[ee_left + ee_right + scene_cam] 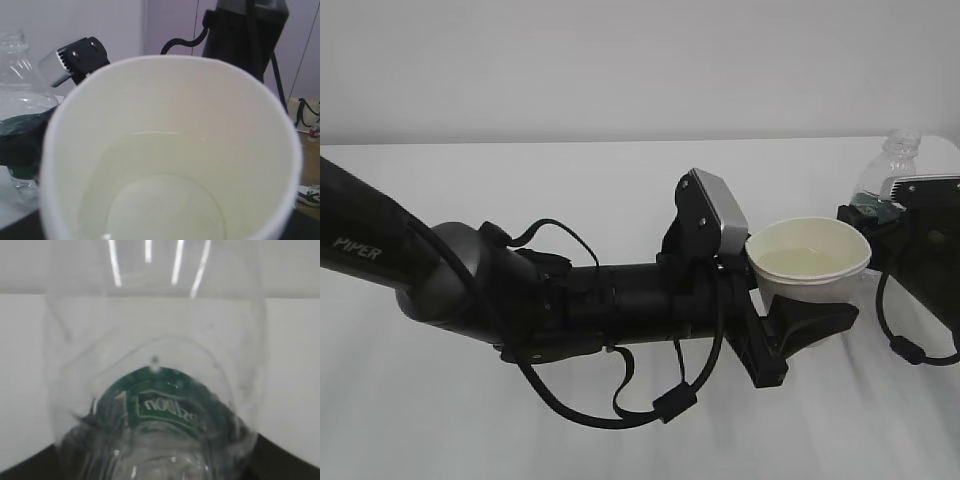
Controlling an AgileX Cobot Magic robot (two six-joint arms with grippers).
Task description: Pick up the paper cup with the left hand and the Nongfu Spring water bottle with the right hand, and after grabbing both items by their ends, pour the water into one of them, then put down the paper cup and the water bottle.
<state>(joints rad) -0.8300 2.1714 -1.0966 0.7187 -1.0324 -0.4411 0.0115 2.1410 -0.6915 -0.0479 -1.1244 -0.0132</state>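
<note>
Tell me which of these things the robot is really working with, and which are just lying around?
In use:
- paper cup, held by the left hand
- water in the cup
- Nongfu Spring water bottle, held by the right hand

Just there:
- white table
- shoe on the floor, seen past the cup

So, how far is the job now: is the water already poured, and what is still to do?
Done: the pour looks finished, since water lies in the paper cup and the Nongfu Spring water bottle stands upright again. In hand: the left hand holds the cup off the table; the right hand grips the bottle. Left: putting both down and letting go.
</note>
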